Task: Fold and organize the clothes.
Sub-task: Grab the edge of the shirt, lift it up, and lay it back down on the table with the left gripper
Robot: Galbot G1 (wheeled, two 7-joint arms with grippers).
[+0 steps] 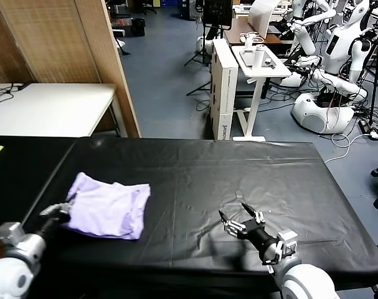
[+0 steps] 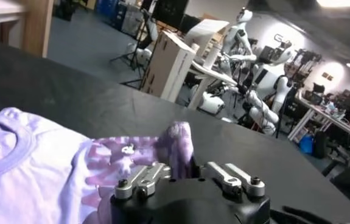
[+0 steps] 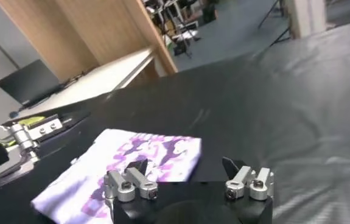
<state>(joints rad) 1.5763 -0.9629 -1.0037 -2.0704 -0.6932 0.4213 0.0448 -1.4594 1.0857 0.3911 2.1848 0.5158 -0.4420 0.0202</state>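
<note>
Black sheeting covers the worktop [image 1: 195,180] from the near edge to the far one, wrinkled a little around its middle. Nearest on the robot's left, the left end effector [image 1: 59,212] sits low at the worktop's left side, its fingers together and clamped on the near left corner of the T-shirt [image 1: 108,205]. In the left wrist view a bunched tuck of lavender cloth [image 2: 178,146] rises between the fingertips, with the shirt's collar band [image 2: 16,143] lying flat off to one side. Nearest on the right, the right end effector [image 1: 238,219] hovers just above the bare sheeting with its fingers spread wide apart and nothing between them; it is well apart from the garment.

The T-shirt lies folded into a rough rectangle on the left part of the worktop, light lavender, its right edge slightly rumpled. From the right wrist view a darker purple print [image 3: 156,155] shows on its upper face, and the left end effector [image 3: 22,143] can be seen at the shirt's near left corner.

Beyond the worktop's far left stands a white table [image 1: 48,109] beside a tall wooden panel [image 1: 108,62]. Farther back on the blue-grey floor are a cardboard box [image 1: 223,93], a white stand [image 1: 260,65], and several white robots [image 1: 338,56] among cables.
</note>
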